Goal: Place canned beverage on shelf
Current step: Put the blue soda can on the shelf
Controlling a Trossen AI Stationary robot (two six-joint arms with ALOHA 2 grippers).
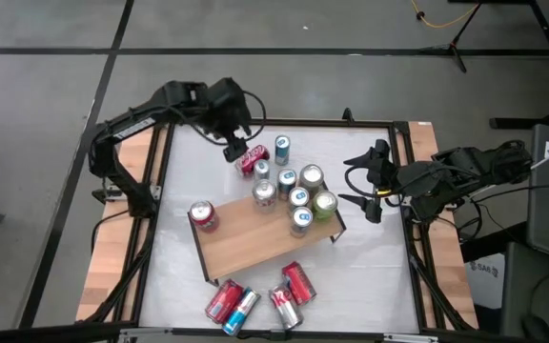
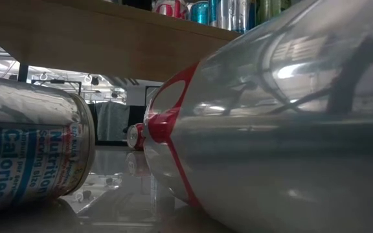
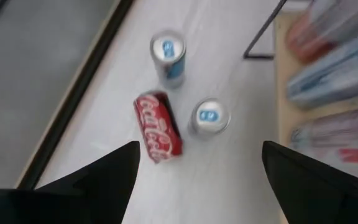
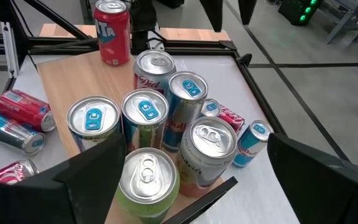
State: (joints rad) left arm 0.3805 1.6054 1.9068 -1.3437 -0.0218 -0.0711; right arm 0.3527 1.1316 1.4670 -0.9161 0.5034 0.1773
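1. Reaching is the step we judge to be in hand: the left gripper (image 1: 234,150) hangs with its fingers spread and nothing between them, high above the red Coca-Cola can (image 1: 253,160) that lies on its side on the white table (image 1: 370,276), just beyond the far edge of the shelf (image 1: 255,243).
2. We see that can between the spread fingers in the left wrist view (image 3: 158,126), with two upright blue-topped cans (image 3: 167,55) near it, also off the shelf.
3. We judge that the next move calls for lowering the left gripper over the lying can, closing across its body, lifting it and standing it on a bare part of the shelf without knocking the cans clustered at the shelf's right end.
4. We find the right gripper (image 1: 368,181) waiting just beyond the shelf's right end, released and holding nothing.
5. We count several cans upright on the shelf, among them a red one (image 1: 203,215) alone at its left end, and four more (image 1: 255,301) lying on the table in front of the shelf.
6. Writing we can read: "Coca-Cola" script on the lying can, "Diet" on a silver can (image 4: 154,71) on the shelf, and "Nutrition" and "Calories" on a lying can (image 2: 34,152) in the low view.
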